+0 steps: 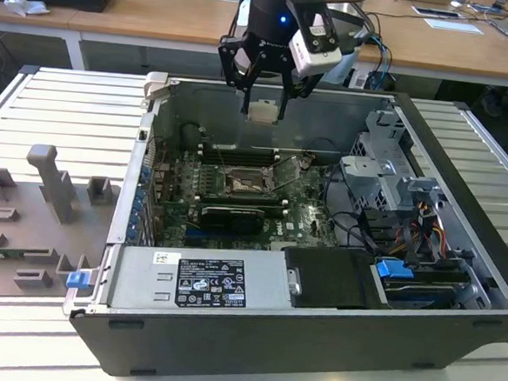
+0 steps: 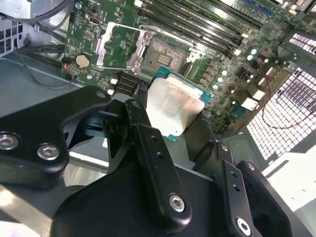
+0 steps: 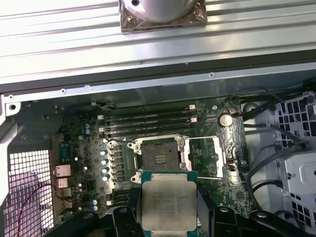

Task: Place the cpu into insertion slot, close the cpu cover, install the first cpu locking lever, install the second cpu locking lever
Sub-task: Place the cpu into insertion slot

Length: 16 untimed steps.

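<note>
Currently the cpu is held flat, clamped between the fingers of the gripper. It is raised above the open computer case, well apart from the insertion slot. The slot's pin field is exposed, and the cpu cover is swung open beside it.

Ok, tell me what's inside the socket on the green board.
The socket is empty: only its dark pin field shows. Its cover lies open beside it. The chip, held in the gripper, hides one socket edge in the first wrist view.
</note>
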{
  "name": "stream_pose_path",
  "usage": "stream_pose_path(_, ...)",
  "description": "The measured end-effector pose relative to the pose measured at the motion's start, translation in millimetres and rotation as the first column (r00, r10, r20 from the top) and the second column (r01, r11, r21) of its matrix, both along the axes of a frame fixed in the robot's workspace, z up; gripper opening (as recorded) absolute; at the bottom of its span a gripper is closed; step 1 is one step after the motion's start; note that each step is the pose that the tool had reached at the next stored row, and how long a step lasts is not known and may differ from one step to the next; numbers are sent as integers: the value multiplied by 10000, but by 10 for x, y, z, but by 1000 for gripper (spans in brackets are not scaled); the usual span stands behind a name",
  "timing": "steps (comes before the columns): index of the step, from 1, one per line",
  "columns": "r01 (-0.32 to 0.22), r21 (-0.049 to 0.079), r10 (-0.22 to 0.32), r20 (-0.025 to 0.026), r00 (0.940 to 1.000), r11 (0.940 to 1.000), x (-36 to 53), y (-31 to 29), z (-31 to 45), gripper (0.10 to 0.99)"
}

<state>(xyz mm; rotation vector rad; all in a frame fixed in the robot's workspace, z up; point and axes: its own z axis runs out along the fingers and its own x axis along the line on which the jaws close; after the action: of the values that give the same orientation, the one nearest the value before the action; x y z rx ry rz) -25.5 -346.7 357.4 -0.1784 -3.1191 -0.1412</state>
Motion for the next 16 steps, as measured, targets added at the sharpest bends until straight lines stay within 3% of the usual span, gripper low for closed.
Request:
stream_pose_path(7,937,0,-937,0,9956,9956,0,0,-13,541)
stream_pose_path(16,1004,0,-1004,0,9949,9949,0,0,-28,541)
